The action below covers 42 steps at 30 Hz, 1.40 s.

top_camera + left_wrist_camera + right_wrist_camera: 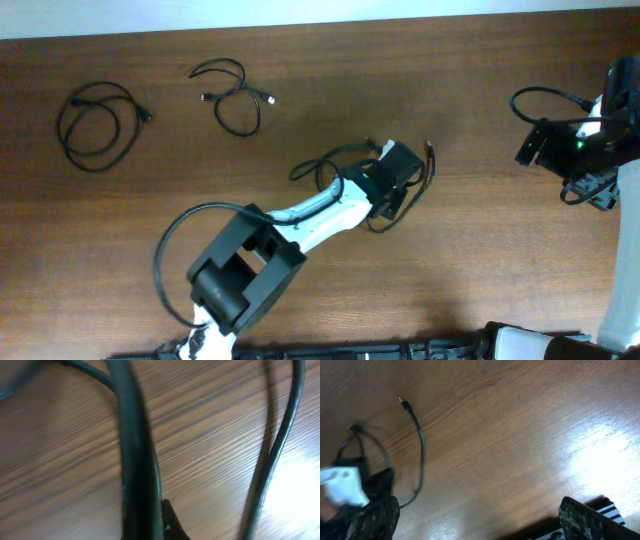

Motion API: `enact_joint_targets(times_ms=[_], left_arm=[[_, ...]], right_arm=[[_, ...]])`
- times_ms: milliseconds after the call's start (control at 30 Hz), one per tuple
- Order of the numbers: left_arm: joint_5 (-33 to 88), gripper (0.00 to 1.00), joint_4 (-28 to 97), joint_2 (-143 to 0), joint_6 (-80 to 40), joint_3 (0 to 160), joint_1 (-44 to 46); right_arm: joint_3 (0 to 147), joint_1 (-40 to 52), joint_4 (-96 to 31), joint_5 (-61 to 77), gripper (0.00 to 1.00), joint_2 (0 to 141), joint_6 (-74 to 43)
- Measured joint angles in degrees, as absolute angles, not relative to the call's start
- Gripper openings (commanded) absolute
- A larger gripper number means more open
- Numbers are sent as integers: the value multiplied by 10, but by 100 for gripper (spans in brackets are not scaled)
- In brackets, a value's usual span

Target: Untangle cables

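So two of the cables are laid out on their own at the far-left end of the surface [480,90], one big loop [64,128] and a smaller squiggly one [235,93]. The knotted clump [425,185] sits mid-surface, right under the left hand [398,172]. The left wrist view is just blurry black cord right up against the lens, so I honestly can't tell if that hand is pinching anything or not. The right hand [475,520] is spread wide and empty, parked well off to the side, with one loose strand [421,445] and its plug end in its view. My worry is that if the left hand lifts with more than one strand caught, nothing pins the rest. The whole clump would then drag along or cinch tighter instead of coming apart.
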State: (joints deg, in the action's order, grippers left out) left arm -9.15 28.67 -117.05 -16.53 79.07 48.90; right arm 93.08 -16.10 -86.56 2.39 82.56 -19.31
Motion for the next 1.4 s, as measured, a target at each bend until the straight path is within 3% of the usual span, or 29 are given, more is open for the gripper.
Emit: enact_joint_targets(times_ms=[267,500,700,833,967,1000,1067,1100,1133,1400], left_arm=[[-232,0,483,-902,-176,789,403],[-297,0,583,-675,-237,790,145],[-343,0,635,-655,-390,773,-128],[-328,0,623,-674,-525,691,-184],[-307,0,495,-721,-606,604,-185],[-302,5,445,-733,-615,585,-185],[-281,50,412,-764,-623,567,-185],[-266,82,402,-778,-630,562,-185],[-240,99,386,-808,-630,560,-185],[-157,99,364,-914,-635,560,-185]], right_arm=[[928,-161,-866,24,99,826,-193],[928,-161,-864,24,99,826,-193],[928,-161,-863,24,99,826,-193],[928,-161,-862,25,99,826,-193],[928,-161,-862,29,99,826,-193],[928,-161,-864,30,99,826,-193],[928,-161,-865,30,99,826,-193],[928,-161,-866,30,99,826,-193],[928,-161,-866,30,99,826,-193],[928,-161,-866,30,99,826,-193]])
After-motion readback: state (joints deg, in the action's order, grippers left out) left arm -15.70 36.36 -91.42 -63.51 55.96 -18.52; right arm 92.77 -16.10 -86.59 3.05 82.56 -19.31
